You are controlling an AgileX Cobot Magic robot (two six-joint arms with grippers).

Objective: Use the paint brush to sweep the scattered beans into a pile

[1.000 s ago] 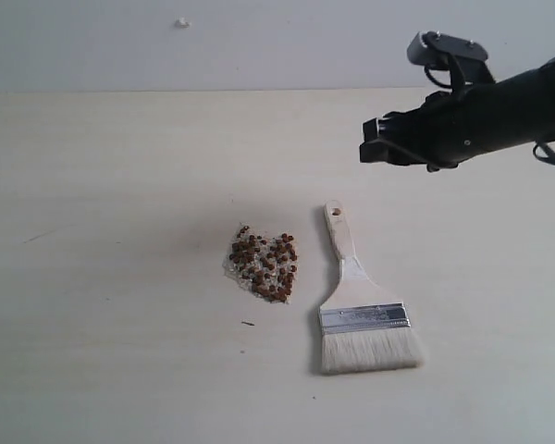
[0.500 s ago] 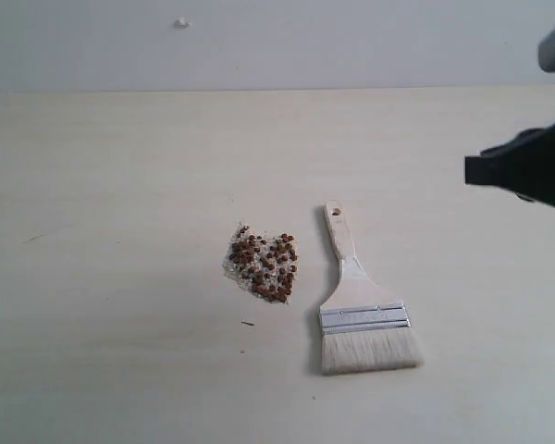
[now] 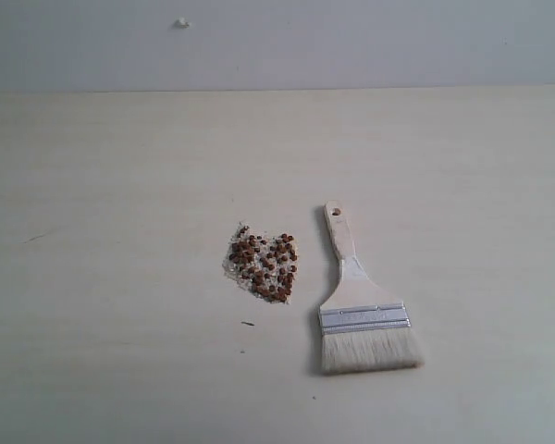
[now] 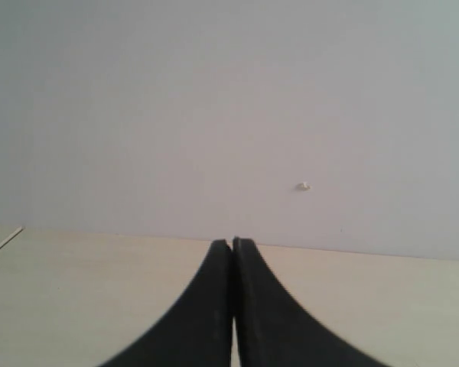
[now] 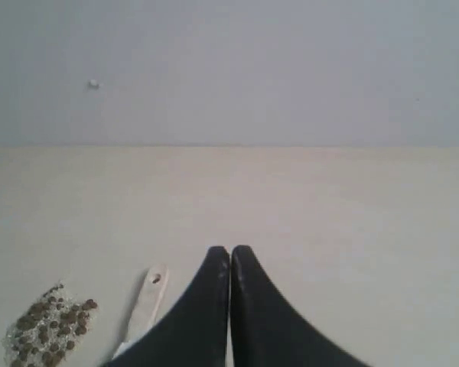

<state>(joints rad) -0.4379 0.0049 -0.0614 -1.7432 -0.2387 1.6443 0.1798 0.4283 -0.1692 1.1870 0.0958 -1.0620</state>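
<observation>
The reddish-brown beans (image 3: 263, 266) lie with whitish crumbs as one compact pile in the middle of the pale table (image 3: 111, 185). Just right of it the paint brush (image 3: 359, 305) lies flat, its holed handle end pointing away and its white bristles toward the front edge. Neither arm shows in the exterior view. In the right wrist view my right gripper (image 5: 230, 251) is shut and empty, with the brush handle (image 5: 148, 297) and the pile (image 5: 47, 326) off to one side. My left gripper (image 4: 232, 243) is shut with nothing in it, facing the wall.
A grey wall (image 3: 277, 42) rises behind the table's far edge, with a small white speck (image 3: 181, 22) on it. A tiny dark fleck (image 3: 248, 324) lies on the table in front of the pile.
The right arm has drawn back to the right and left the exterior view. The brush and the pile have not moved.
</observation>
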